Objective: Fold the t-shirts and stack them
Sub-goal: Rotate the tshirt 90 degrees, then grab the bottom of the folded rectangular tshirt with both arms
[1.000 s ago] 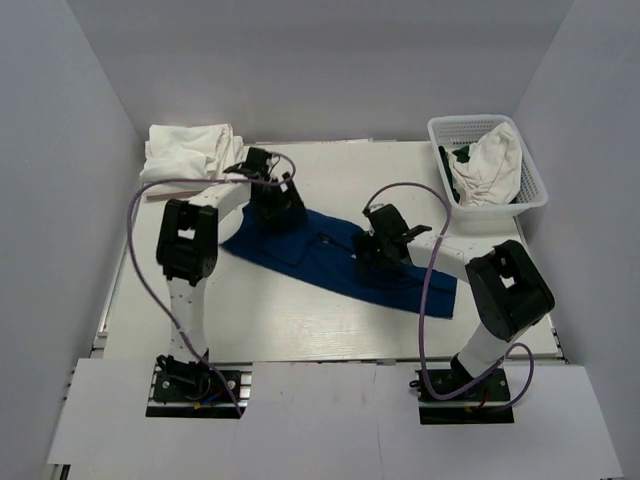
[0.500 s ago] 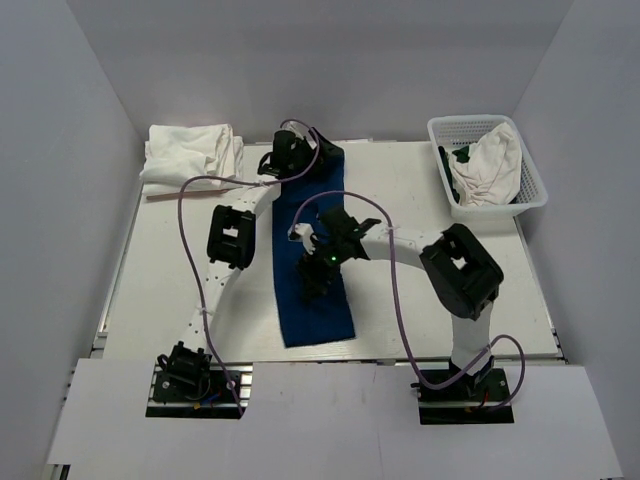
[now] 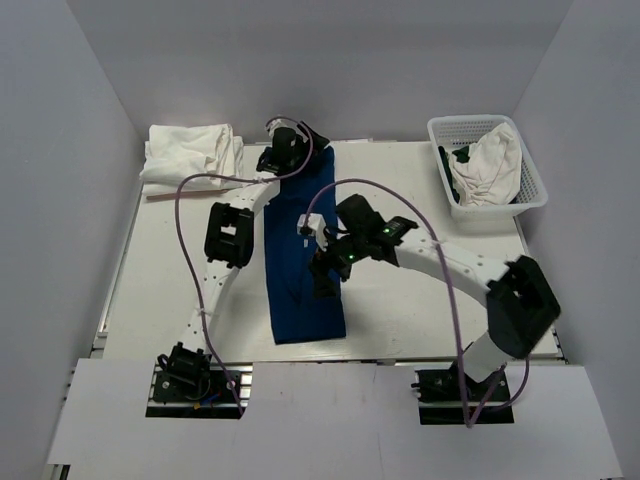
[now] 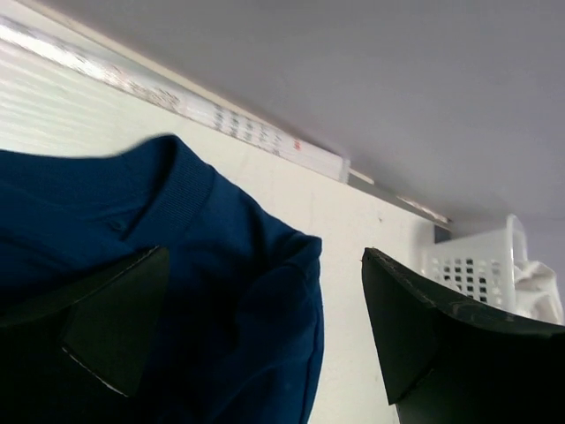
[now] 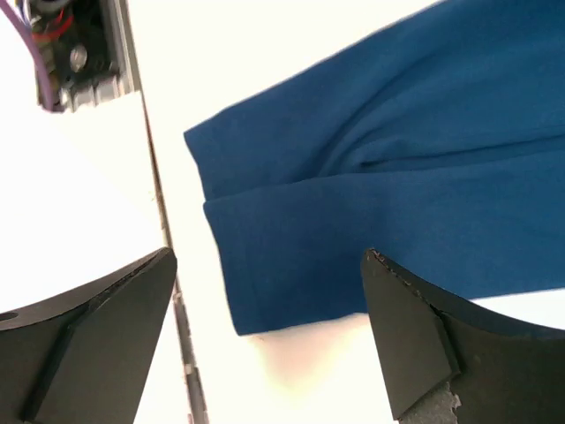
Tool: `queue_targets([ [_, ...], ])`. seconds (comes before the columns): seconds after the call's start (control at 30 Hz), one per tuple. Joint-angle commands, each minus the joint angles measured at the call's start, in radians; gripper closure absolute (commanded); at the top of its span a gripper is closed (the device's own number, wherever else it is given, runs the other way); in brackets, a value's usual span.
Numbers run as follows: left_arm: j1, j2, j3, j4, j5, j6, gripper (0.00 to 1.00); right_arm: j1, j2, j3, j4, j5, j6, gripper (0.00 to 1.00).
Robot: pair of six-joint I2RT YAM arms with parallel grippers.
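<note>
The navy blue t-shirt (image 3: 295, 310) lies folded into a long narrow strip that runs from the table's far edge toward the near edge. My left gripper (image 3: 288, 150) is open over its far end. The left wrist view shows the collar (image 4: 181, 190) and navy cloth (image 4: 221, 309) under the open gripper (image 4: 265, 256). My right gripper (image 3: 325, 275) is open above the strip's near part. In the right wrist view the gripper (image 5: 269, 256) hangs over the shirt's end (image 5: 353, 238), holding nothing. White t-shirts (image 3: 190, 155) lie piled at the far left.
A white lattice basket (image 3: 530, 195) stands at the far right with a white shirt (image 3: 490, 160) in it; it also shows in the left wrist view (image 4: 472, 269). The table's near rail (image 5: 159, 203) runs close to the shirt's end.
The navy shirt has swung from lying diagonally across the table to lying front to back. The left gripper went to the far edge. The right arm's elbow has shifted right.
</note>
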Motion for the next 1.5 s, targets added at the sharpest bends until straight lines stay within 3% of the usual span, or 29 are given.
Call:
queue_targets([
  [0.0, 0.026, -0.224, -0.011, -0.076, -0.104, 0.108, 0.00, 0.004, -0.103, -0.039, 0.047, 0.134, 0.002, 0.10],
  [0.17, 0.044, -0.476, -0.092, -0.247, 0.005, 0.255, 0.00, 0.027, -0.215, -0.130, 0.068, 0.308, 0.000, 0.10],
  [0.23, 0.033, -0.600, -0.244, -0.354, 0.005, 0.324, 0.00, 0.033, -0.242, -0.164, 0.068, 0.360, 0.034, 0.10],
  [0.33, 0.023, -0.865, -0.537, -0.581, -0.065, 0.358, 0.00, 0.049, -0.273, -0.211, 0.080, 0.420, 0.046, 0.10],
  [0.37, 0.012, -0.934, -0.726, -0.627, -0.054, 0.348, 0.00, 0.052, -0.281, -0.242, 0.083, 0.431, 0.046, 0.10],
  [0.43, 0.012, -1.152, -0.943, -0.668, -0.014, 0.335, 0.00, 0.081, -0.269, -0.265, 0.064, 0.472, 0.048, 0.10],
  [0.47, 0.003, -1.222, -1.141, -0.679, -0.014, 0.319, 0.00, 0.088, -0.250, -0.268, 0.056, 0.486, 0.061, 0.10],
  [0.57, -0.010, -1.454, -1.463, -0.702, 0.121, 0.233, 0.00, 0.148, -0.212, -0.308, 0.090, 0.491, 0.104, 0.10],
  [0.6, -0.037, -1.534, -1.529, -0.716, 0.228, 0.185, 0.00, 0.174, -0.200, -0.307, 0.096, 0.489, 0.118, 0.10],
  [0.73, -0.103, -1.649, -1.815, -0.730, 0.319, 0.088, 0.00, 0.234, -0.166, -0.334, 0.149, 0.556, 0.192, 0.10],
  [0.83, -0.157, -1.677, -1.876, -0.729, 0.319, 0.038, 0.00, 0.257, -0.150, -0.368, 0.169, 0.645, 0.221, 0.10],
  [0.93, -0.217, -1.607, -1.877, -0.687, 0.319, 0.025, 0.00, 0.266, -0.147, -0.418, 0.194, 0.682, 0.259, 0.10],
  [1.13, -0.295, -1.435, -1.858, -0.699, 0.237, 0.073, 0.24, 0.280, -0.131, -0.429, 0.220, 0.664, 0.246, 0.13],
  [1.17, -0.307, -1.400, -1.848, -0.689, 0.226, 0.073, 0.38, 0.282, -0.118, -0.425, 0.215, 0.685, 0.250, 0.13],
  [1.23, -0.316, -1.377, -1.838, -0.689, 0.217, 0.073, 0.50, 0.288, -0.121, -0.417, 0.192, 0.676, 0.253, 0.16],
  [1.33, -0.327, -1.366, -1.849, -0.676, 0.184, 0.061, 0.66, 0.297, -0.130, -0.422, 0.191, 0.649, 0.258, 0.27],
  [1.37, -0.327, -1.351, -1.849, -0.676, 0.162, 0.061, 0.71, 0.303, -0.134, -0.417, 0.182, 0.642, 0.256, 0.38],
  [1.4, -0.327, -1.341, -1.837, -0.685, 0.149, 0.050, 0.84, 0.305, -0.135, -0.420, 0.176, 0.620, 0.250, 0.45],
  [1.47, -0.327, -1.309, -1.814, -0.705, 0.113, 0.050, 0.96, 0.311, -0.141, -0.420, 0.174, 0.613, 0.212, 0.56],
])
